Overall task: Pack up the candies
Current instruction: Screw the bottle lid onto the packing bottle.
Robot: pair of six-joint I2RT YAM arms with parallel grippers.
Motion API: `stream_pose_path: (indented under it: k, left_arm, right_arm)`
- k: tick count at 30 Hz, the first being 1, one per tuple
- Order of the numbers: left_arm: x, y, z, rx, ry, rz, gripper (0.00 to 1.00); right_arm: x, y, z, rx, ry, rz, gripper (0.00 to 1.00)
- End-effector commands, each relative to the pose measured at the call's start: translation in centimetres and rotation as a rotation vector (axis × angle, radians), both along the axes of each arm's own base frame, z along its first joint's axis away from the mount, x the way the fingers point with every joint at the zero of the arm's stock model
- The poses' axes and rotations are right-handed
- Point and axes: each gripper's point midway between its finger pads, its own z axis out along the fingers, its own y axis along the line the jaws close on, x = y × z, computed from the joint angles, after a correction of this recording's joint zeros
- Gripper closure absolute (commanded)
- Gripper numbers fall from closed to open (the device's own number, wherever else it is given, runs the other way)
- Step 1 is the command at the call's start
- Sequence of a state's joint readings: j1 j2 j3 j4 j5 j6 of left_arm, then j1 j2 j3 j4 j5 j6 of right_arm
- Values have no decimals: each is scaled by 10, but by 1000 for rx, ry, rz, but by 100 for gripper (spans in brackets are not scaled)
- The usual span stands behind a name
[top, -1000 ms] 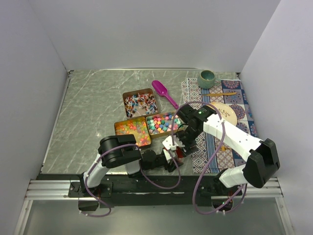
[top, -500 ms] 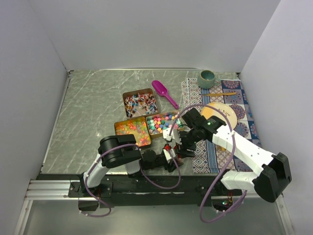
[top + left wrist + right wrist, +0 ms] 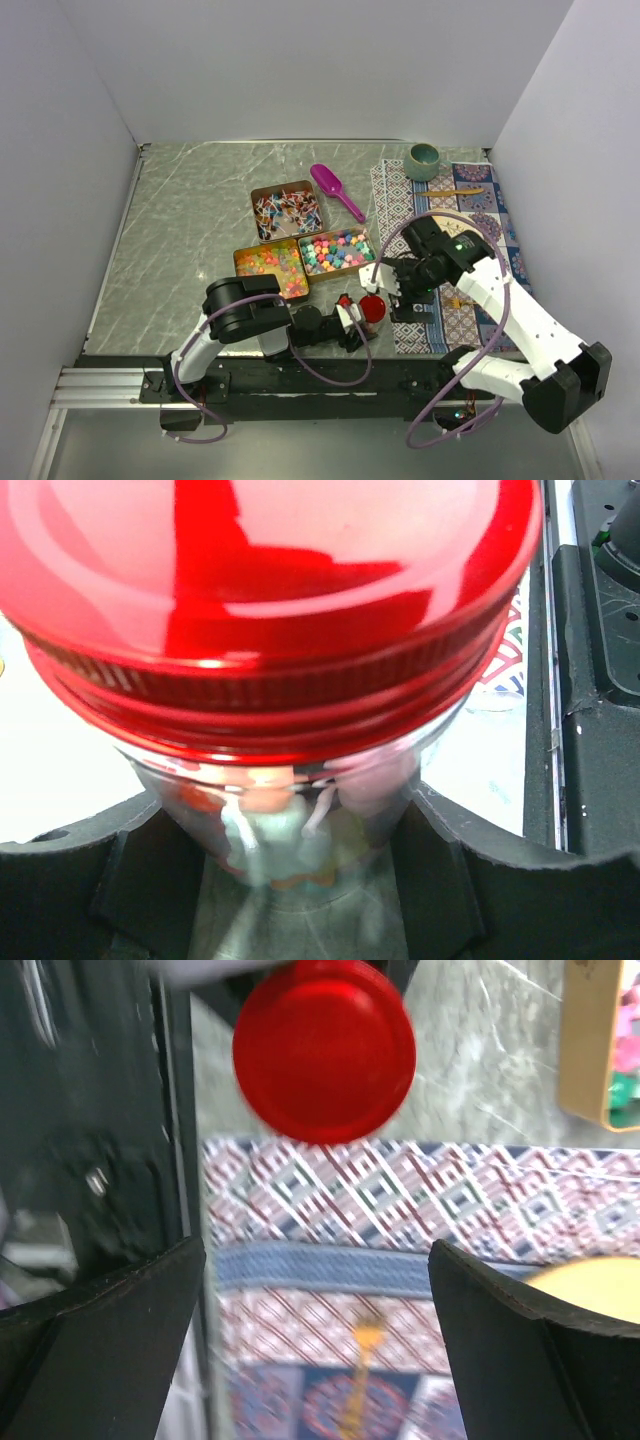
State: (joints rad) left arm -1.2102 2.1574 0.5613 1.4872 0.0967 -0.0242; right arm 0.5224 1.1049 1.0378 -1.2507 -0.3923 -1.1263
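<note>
While white walls (image 3: 300,60) enclose it, marbled table (image 3: 190,220) bears patterned cloth (image 3: 392,190).

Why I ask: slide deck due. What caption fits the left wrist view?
Left jaws grip a clear jar of candies, red lid on.

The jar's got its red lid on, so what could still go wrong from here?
The red lid may not be screwed tight; the right hand is open and off it. The left hand grips the jar only by its glass below the lid, near the front edge of the table, so a slip could tip it.
</note>
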Motion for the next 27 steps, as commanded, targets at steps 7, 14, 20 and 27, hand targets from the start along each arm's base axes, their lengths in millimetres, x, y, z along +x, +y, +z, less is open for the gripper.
stream_pose_path:
  k: [7, 14, 20, 27]
  left_arm:
    - [-28, 40, -91, 315, 148, -54, 99]
    - [-25, 41, -94, 332, 121, -44, 99]
    - [-25, 41, -95, 336, 122, -47, 99]
    - [-24, 41, -96, 339, 129, -41, 99]
  right_arm:
    - [25, 59, 33, 207, -28, 454, 0]
    - [19, 71, 24, 165, 7, 664, 0]
    - [-1, 62, 5, 107, 43, 751, 0]
    - [-6, 56, -9, 46, 107, 729, 0]
